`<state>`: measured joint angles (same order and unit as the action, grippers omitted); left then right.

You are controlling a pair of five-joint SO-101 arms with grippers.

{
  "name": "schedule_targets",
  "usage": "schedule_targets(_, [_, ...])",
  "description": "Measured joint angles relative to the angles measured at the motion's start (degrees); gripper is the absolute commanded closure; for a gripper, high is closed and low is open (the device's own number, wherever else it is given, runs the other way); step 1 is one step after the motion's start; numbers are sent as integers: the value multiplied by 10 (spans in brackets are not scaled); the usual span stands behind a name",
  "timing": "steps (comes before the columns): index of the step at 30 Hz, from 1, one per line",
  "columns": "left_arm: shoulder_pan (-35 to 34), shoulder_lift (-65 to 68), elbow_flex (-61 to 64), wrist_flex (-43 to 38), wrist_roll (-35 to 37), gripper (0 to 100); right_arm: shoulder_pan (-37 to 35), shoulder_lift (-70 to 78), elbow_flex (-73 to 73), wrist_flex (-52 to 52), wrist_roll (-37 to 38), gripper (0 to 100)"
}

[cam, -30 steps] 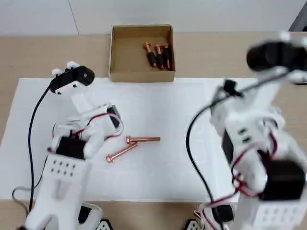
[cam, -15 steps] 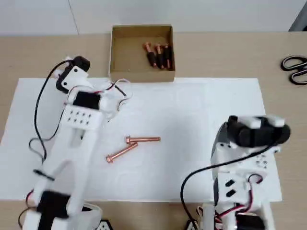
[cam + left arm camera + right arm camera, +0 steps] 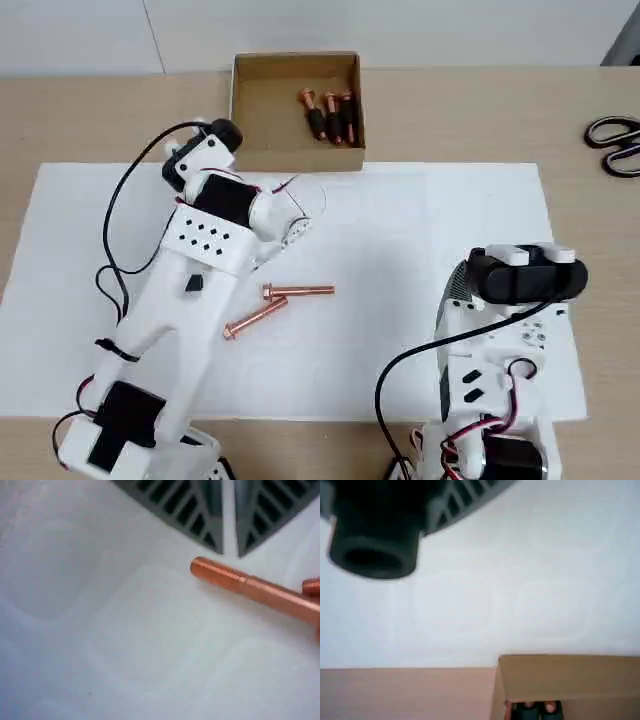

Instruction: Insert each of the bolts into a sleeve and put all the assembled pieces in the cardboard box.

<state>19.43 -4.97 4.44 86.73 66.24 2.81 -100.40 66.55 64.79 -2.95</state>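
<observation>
Two copper bolts [image 3: 298, 291] [image 3: 254, 318] lie side by side on the white sheet [image 3: 400, 230]. My left gripper [image 3: 298, 215] hangs over the sheet just behind them. In the left wrist view its ribbed grey fingers [image 3: 200, 515] stand slightly apart with nothing between them, right above the threaded end of one bolt [image 3: 250, 586]. The right arm [image 3: 520, 280] is folded back at the sheet's near right. My right gripper [image 3: 380, 510] is shut on a black sleeve [image 3: 372, 552], whose open end faces the camera. The cardboard box [image 3: 250, 110] stands at the back and holds three assembled pieces [image 3: 330, 115].
Scissors [image 3: 615, 140] lie on the wooden table at the far right. The box wall [image 3: 570, 677] rises beyond the sheet in the right wrist view. The left arm's cable [image 3: 130, 210] loops over the sheet's left part. Bare sheet lies between the two arms.
The left arm has swung out from its folded pose at the left, bringing its gripper over the sheet close to the bolts. The right arm has dropped back and folded at the right.
</observation>
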Motion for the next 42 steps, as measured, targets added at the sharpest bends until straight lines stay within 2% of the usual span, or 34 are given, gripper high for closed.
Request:
schedule_targets(5, [50, 0, 0, 89, -4, 993, 0, 0, 0, 0, 0, 995])
schedule_targets(10, [76, 2, 0, 100, -5, 993, 0, 0, 0, 0, 0, 995])
schedule_targets(14, [76, 2, 0, 92, 44, 993, 0, 0, 0, 6, 2, 995])
schedule_targets(17, [64, 2, 0, 65, 94, 992, 2, 0, 0, 16, 28, 995])
schedule_targets(22, [66, 2, 7, 2, 185, 992, 45, 1, 0, 17, 57, 995])
schedule_targets(29, [66, 2, 127, -139, 302, 992, 69, 1, 0, 17, 62, 995])
schedule_targets(33, [66, 2, 185, -189, 316, 992, 69, 1, 0, 17, 62, 995])
schedule_targets(42, [64, 2, 189, -189, 317, 992, 69, 1, 0, 17, 62, 995])
